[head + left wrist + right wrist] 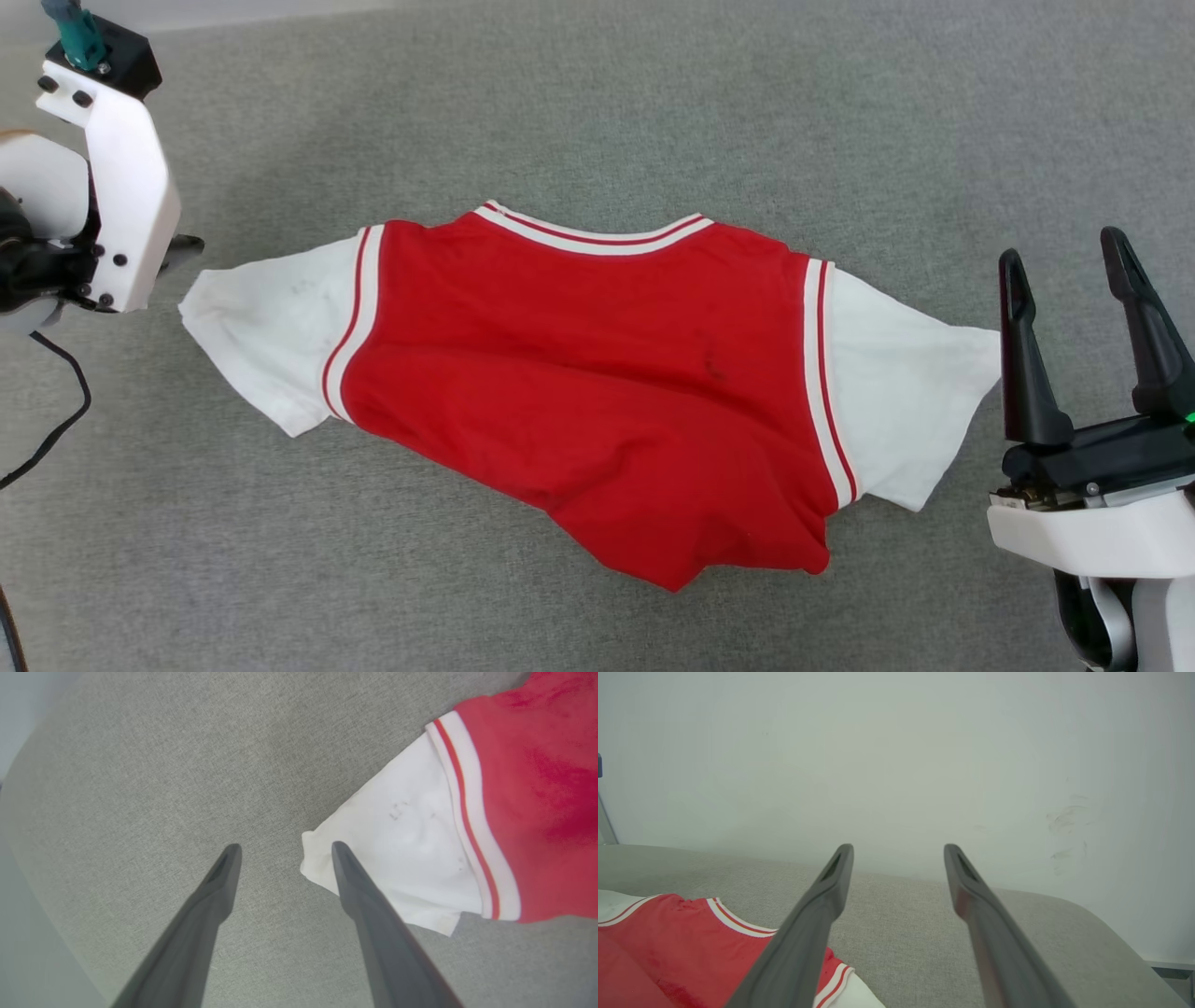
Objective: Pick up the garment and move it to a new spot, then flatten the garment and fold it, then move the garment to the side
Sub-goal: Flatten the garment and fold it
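One garment spread in head view; right wrist adds wall

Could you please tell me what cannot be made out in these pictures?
- Head view: underside of the red jersey shirt with white sleeves, covered by its own cloth.
- Head view: the left gripper, mostly behind its white wrist housing.
- Right wrist view: most of the shirt, cut off by the bottom edge and the right gripper's finger.
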Tool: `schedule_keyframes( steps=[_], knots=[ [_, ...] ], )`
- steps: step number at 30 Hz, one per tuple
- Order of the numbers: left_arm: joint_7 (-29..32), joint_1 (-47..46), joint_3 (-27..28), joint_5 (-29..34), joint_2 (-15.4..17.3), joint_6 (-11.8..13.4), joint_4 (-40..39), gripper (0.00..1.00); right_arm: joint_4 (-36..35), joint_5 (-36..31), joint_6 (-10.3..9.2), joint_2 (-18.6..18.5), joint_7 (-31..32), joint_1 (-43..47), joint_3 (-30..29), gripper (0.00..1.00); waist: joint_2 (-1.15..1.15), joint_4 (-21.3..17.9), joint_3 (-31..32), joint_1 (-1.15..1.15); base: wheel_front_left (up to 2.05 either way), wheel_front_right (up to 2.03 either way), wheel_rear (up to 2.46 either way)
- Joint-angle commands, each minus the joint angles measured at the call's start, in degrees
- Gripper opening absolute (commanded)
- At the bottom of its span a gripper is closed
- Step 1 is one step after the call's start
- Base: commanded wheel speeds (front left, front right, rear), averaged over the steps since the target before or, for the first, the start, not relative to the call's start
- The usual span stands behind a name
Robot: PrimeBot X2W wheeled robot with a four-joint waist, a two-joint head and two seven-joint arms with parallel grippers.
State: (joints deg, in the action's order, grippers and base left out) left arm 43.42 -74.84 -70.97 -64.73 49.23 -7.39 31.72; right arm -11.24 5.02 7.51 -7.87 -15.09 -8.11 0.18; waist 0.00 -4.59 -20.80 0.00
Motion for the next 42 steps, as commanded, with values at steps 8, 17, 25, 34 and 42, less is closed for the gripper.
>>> schedule_keyframes(
  steps=[8,17,25,34,42],
  knots=[
    [2.41,4.38,-0.86,-0.05,0.99,1.28,-0.25,1.0,-0.22,0.27,-0.04,0.01,-0.11,-2.34,0.69,1.0,0.0,-2.54,-3.56,0.0,0.0,0.0,0.0],
    [0.5,8.4,-1.16,0.25,-0.25,1.07,0.88,0.0,0.34,-0.23,-0.04,-0.07,-0.11,-3.26,0.29,1.0,0.0,-2.48,-3.7,0.0,0.0,0.0,0.0],
    [-4.75,6.03,0.28,1.12,-0.19,0.5,-1.41,0.0,0.92,-1.89,-0.04,-5.72,-0.11,-5.82,-0.19,1.0,0.0,-0.45,0.78,0.0,0.0,0.0,0.0],
    [-8.95,5.65,-0.3,3.84,-0.42,0.07,-8.64,0.0,6.69,3.61,-0.04,-23.08,13.75,-13.72,7.57,1.0,0.0,2.15,4.58,0.0,0.0,0.0,0.0],
    [-10.24,6.26,-0.89,5.44,-1.17,0.08,-12.38,0.0,8.48,27.09,-0.04,-38.03,47.04,-23.18,20.77,1.0,0.0,3.26,4.93,0.0,0.0,0.0,0.0]
  ],
)
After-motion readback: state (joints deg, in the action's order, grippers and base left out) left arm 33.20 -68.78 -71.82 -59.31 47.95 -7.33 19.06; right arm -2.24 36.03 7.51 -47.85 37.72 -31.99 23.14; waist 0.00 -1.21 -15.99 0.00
